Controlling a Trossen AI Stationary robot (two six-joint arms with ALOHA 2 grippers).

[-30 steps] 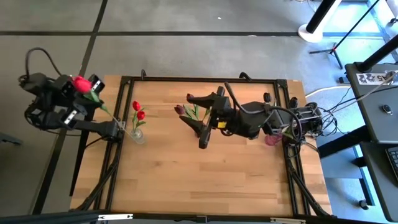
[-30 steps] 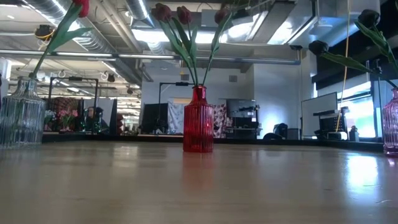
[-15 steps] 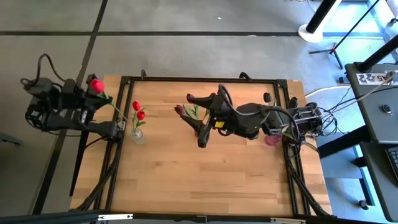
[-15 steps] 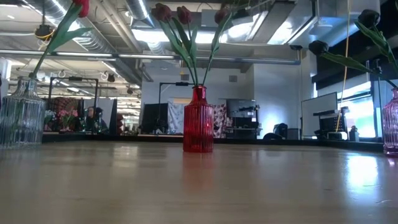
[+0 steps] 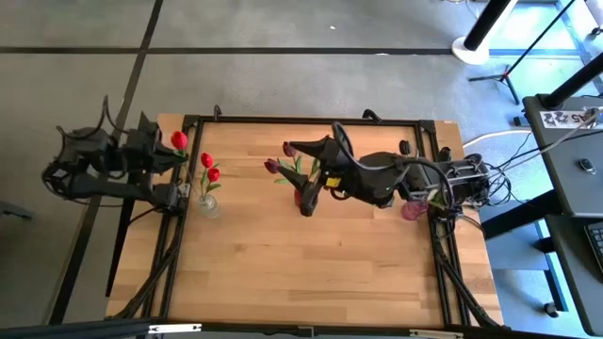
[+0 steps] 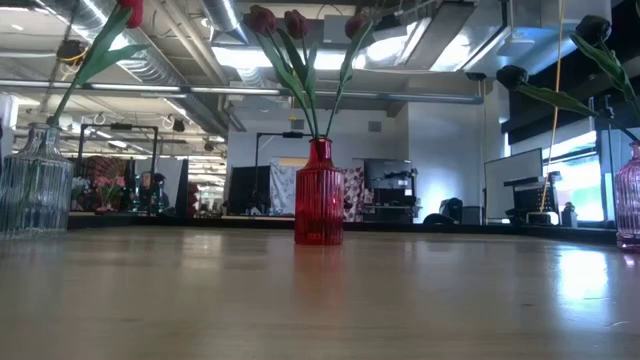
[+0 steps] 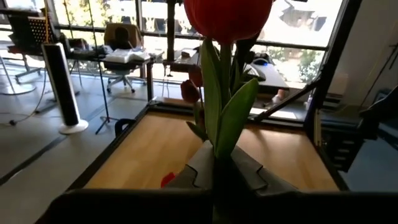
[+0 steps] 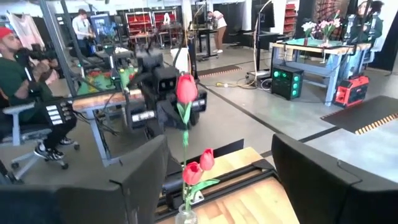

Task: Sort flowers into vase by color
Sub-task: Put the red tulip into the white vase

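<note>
My left gripper (image 5: 166,156) is off the table's left edge, shut on a red tulip (image 5: 178,140) whose head shows large in the left wrist view (image 7: 227,15). Just right of it a clear vase (image 5: 208,203) stands on the table with two red tulips (image 5: 209,167) stuck in it. At mid-table a red vase (image 6: 319,195) holds maroon tulips (image 5: 273,166). My right gripper (image 5: 304,181) hovers open above that vase, pointing toward the table's left, with nothing between its fingers (image 8: 140,180). My left gripper pinches the red tulip's green stem and leaves (image 7: 221,163) between its two fingers (image 7: 200,169), some way below the head. The fingers point about level toward the table's right. The head stands up beyond the fingertips, clear of the table; the stem's lower end is hidden.
A pink vase (image 5: 412,210) with near-black tulips (image 6: 513,75) stands at the table's right edge beside my right arm. A black frame (image 5: 301,121) runs round the tabletop. The near half of the table (image 5: 301,273) is bare wood. People sit in the room beyond (image 8: 25,81).
My left gripper has sunk and gone toward the table's right, nearer the clear vase, tipping forward to about level. The red tulip's head has swung with it from over the arm to the table's left edge. My right gripper has stayed open above the red vase.
</note>
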